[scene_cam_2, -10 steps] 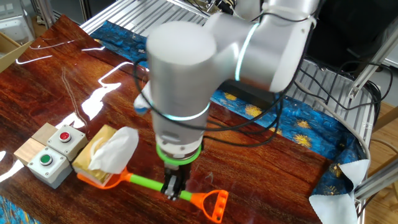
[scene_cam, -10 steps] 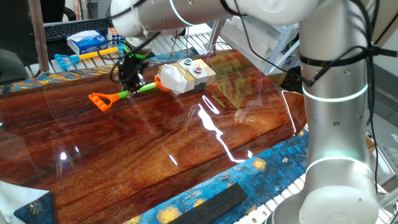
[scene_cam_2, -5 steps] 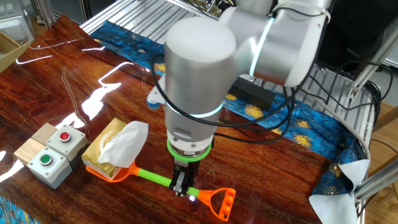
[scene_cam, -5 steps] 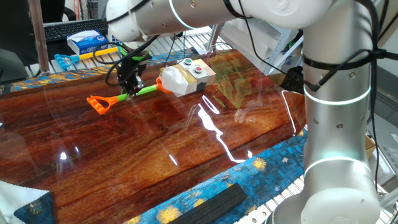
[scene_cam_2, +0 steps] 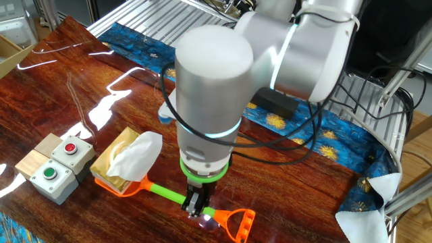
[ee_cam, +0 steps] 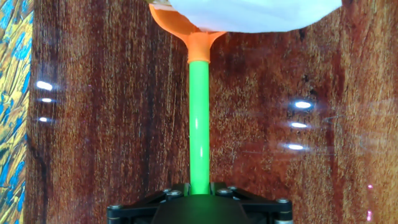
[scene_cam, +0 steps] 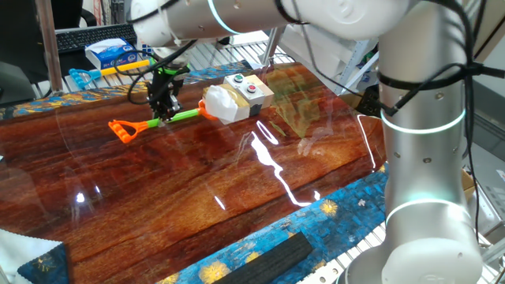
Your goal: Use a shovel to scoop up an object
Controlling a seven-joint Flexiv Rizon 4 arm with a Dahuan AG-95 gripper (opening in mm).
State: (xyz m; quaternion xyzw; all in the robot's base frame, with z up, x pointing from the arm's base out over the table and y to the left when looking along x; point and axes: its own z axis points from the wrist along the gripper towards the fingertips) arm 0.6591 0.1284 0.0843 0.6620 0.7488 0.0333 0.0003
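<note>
The shovel has a green shaft (ee_cam: 199, 118), an orange blade (scene_cam_2: 118, 184) and an orange loop handle (scene_cam: 122, 129). My gripper (scene_cam_2: 197, 206) is shut on the green shaft near the handle end; it also shows in both fixed views (scene_cam: 163, 109) and in the hand view (ee_cam: 199, 186). The object, a white crumpled lump with a tan-brown part (scene_cam_2: 125, 158), lies on the blade. It shows as white in the hand view (ee_cam: 255, 14) and in one fixed view (scene_cam: 221, 102). The shovel is held a little above the wooden table (scene_cam: 237, 189).
A beige box with red and green buttons (scene_cam_2: 54, 165) stands just beside the object, also visible in one fixed view (scene_cam: 246, 89). Blue patterned cloth (scene_cam_2: 317, 128) edges the table. A black bar (scene_cam: 268, 256) lies at the front edge. A tissue box (scene_cam: 114, 54) stands beyond the table.
The gripper has carried the shovel, with the object on its blade, a little away from the button box and lifted it slightly off the table.
</note>
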